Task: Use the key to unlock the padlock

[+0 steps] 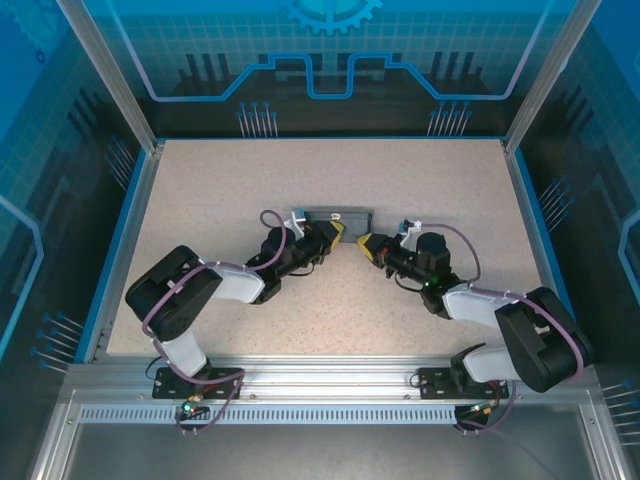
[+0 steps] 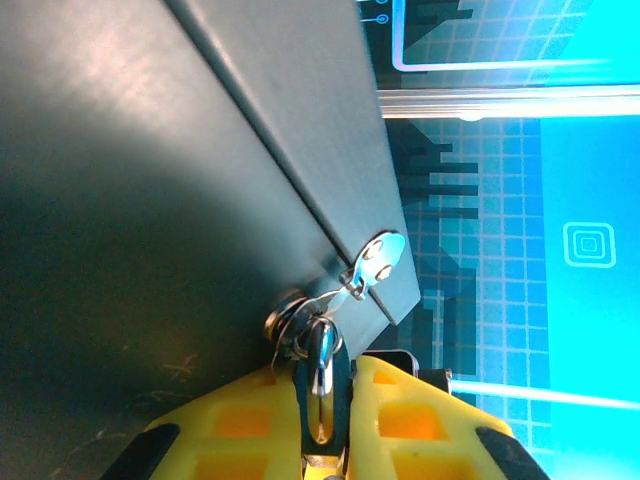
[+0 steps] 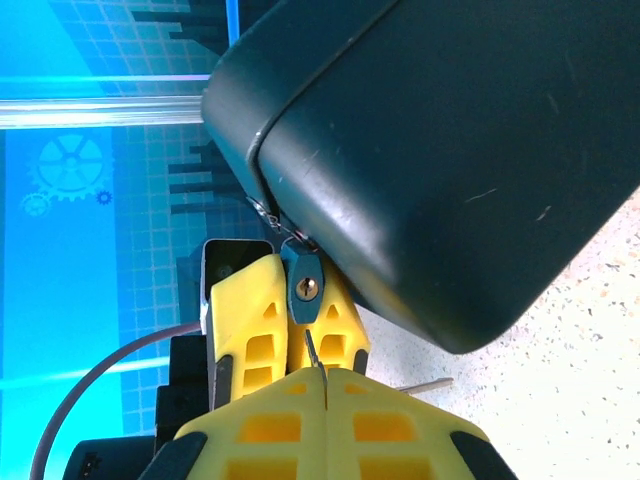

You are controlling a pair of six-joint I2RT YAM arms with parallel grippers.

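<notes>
Yellow right fingers [image 3: 260, 430], pressed shut on the thin key [image 3: 313, 350], hold its tip just below the blue padlock [image 3: 305, 286], which the left fingers [image 3: 250, 320] clamp at the dark case [image 3: 450, 150] on the worktop [image 3: 570, 400].

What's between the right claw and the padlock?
The thin key, pinched in the right claw and pointing up at the keyhole of the padlock; seen in the right wrist view.

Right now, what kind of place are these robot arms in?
Probably a robot lab's work booth: a speckled tabletop fenced by aluminium frame posts, blue circuit-patterned wall panels around it, and a left arm and right arm bolted to a metal rail at its near edge.
</notes>
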